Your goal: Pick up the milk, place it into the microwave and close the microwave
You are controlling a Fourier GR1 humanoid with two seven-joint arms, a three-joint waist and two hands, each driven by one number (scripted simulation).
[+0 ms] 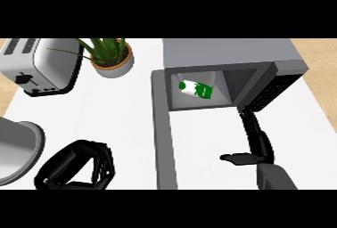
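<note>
While its fingers stretch straight up the view, the right hand (256, 140) holds nothing: the fingertips reach the lower edge of the microwave's control panel, and the thumb sticks out sideways to the left over the white bench (204, 142). The milk (196, 89), a white carton with green markings, lies tilted inside the microwave (223, 55), at the left of the cavity, up and to the left of that hand and well apart from it. The door hangs out at an angle on the cavity's left side, to the left of the carton and the fingertips. Far to the left, near the view's lower edge, the left hand (76, 167) rests over the bench with its fingers relaxed and holding nothing. Beyond it, a round grey vessel (16, 151) sits at the left edge, a toaster (39, 64) stands in the upper left corner, and a potted plant (108, 55) stands just beside the toaster.
</note>
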